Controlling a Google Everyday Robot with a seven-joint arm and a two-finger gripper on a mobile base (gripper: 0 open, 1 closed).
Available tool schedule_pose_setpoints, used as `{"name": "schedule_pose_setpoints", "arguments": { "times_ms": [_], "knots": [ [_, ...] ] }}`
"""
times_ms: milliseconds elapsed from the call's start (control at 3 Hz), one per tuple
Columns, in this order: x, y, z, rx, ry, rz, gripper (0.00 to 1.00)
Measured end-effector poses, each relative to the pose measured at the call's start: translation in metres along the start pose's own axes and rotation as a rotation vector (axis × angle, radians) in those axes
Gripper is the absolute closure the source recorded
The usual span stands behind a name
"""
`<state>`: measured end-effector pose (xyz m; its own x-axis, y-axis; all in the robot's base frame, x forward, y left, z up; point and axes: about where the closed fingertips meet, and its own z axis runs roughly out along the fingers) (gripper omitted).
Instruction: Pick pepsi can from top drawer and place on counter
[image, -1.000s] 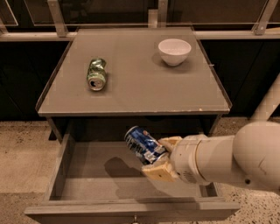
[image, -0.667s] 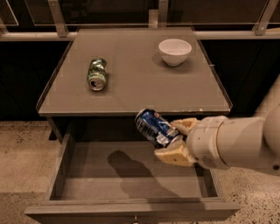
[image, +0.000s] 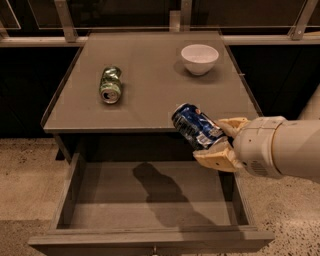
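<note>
The pepsi can (image: 195, 126), dark blue with white markings and a silver end, is held tilted in my gripper (image: 212, 141). The gripper's tan fingers (image: 215, 158) are shut on the can's lower end. The can hangs in the air over the counter's front right edge, above the open top drawer (image: 150, 195). The drawer is pulled out and I see nothing inside it but the arm's shadow. The counter (image: 150, 95) is a flat grey cabinet top behind the drawer.
A dented green can (image: 110, 84) lies on its side on the counter's left part. A white bowl (image: 199, 58) stands at the counter's back right. A rail with metal posts (image: 65, 20) runs behind the counter. Speckled floor lies on both sides.
My gripper has lifted the pepsi can up and to the right, from above the open drawer to just above the counter's front edge.
</note>
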<state>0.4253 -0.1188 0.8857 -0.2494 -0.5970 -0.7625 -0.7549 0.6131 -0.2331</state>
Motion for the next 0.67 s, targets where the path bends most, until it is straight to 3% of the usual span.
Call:
{"name": "schedule_pose_setpoints", "arguments": {
  "times_ms": [333,667],
  "knots": [
    [-0.003,-0.018,0.0,-0.021,-0.006,-0.047,1.0],
    [-0.002,-0.054,0.001,-0.07,-0.039,-0.108,1.0]
  ]
}}
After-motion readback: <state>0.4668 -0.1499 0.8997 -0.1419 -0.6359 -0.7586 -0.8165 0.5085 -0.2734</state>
